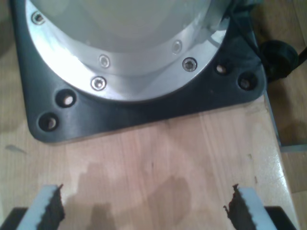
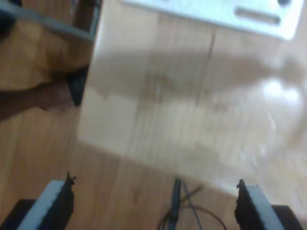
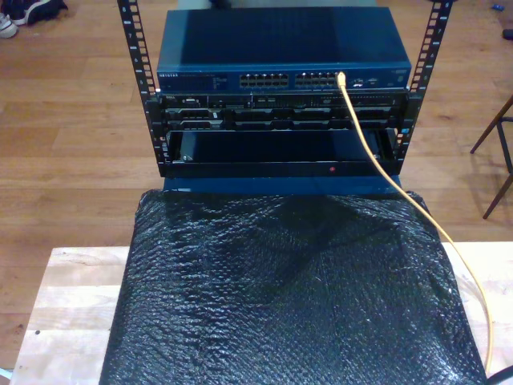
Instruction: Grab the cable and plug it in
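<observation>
The cable (image 3: 398,189) runs from the far switch (image 3: 280,48) port near-rightward in the exterior view. My first gripper (image 1: 144,208) and my second gripper (image 2: 153,203) gape wide, empty; nearer arm undeterminable.

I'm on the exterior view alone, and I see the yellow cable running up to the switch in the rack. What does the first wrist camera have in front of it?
Observer: The first pincer is open over bare wooden tabletop, facing an arm's black base plate.
Operator: And the second one?
Observer: The second pincer is open too, with nothing gripped, out past the table's edge above the wood floor.
Operator: Anything lying under it?
Observer: Thin dark wires lie on the floor beneath it.
</observation>
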Available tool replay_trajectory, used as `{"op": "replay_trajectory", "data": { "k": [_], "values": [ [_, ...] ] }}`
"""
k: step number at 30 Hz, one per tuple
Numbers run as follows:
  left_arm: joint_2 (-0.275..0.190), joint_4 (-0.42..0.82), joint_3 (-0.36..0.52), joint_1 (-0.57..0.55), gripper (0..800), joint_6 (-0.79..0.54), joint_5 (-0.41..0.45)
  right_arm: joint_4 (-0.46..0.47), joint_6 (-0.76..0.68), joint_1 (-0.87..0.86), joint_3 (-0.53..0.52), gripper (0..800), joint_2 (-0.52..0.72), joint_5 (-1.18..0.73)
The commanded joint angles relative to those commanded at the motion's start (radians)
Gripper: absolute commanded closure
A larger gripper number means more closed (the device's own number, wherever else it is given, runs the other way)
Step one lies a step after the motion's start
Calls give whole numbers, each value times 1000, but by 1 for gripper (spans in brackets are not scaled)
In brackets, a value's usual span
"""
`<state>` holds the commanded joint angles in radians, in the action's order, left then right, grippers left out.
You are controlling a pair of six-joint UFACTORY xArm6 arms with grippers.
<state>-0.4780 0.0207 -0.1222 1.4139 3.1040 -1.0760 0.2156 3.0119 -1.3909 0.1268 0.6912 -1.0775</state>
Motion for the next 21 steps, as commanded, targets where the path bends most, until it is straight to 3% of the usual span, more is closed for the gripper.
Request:
{"op": "replay_trajectory", "data": {
  "k": [21],
  "values": [
    [2, 0, 0, 0, 0, 0, 0, -55, 18, -8, -44, 3, -92, 71]
  ]
}}
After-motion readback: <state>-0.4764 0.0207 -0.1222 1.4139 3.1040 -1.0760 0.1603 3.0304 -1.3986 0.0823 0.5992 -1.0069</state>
